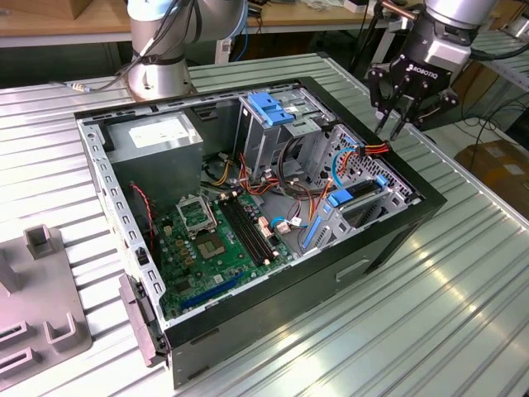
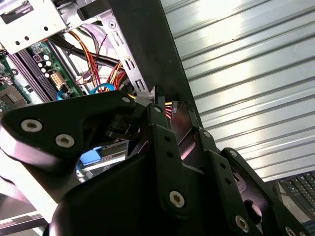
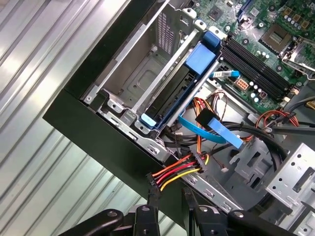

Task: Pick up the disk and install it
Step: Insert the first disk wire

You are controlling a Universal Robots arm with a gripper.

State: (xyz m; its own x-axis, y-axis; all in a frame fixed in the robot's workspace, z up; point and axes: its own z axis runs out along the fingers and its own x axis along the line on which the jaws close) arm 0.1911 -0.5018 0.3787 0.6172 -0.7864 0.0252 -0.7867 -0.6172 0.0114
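Observation:
The disk point(image 1: 351, 198) sits on edge in the lower drive bay of the open black computer case point(image 1: 273, 306), at the exterior view's right. In the first wrist view the disk point(image 3: 177, 91) shows as a dark slab between bright blue rails. My gripper point(image 1: 397, 128) hangs just above the case's wall beside that bay. The black end plug of a red, yellow and black power cable point(image 3: 179, 169) lies between its fingertips point(image 3: 147, 209), and the gripper point(image 3: 168, 201) is part open. In the second wrist view the same wires point(image 2: 170, 104) run in between the fingertips.
A blue bracket point(image 1: 269, 107) tops the grey drive cage at the back. The motherboard point(image 1: 219, 236) and power supply point(image 1: 157, 141) fill the case floor, with loose cables around the bay. The arm's base point(image 1: 157, 74) stands behind. A grey fixture point(image 1: 41, 289) lies on the ribbed table point(image 1: 430, 314).

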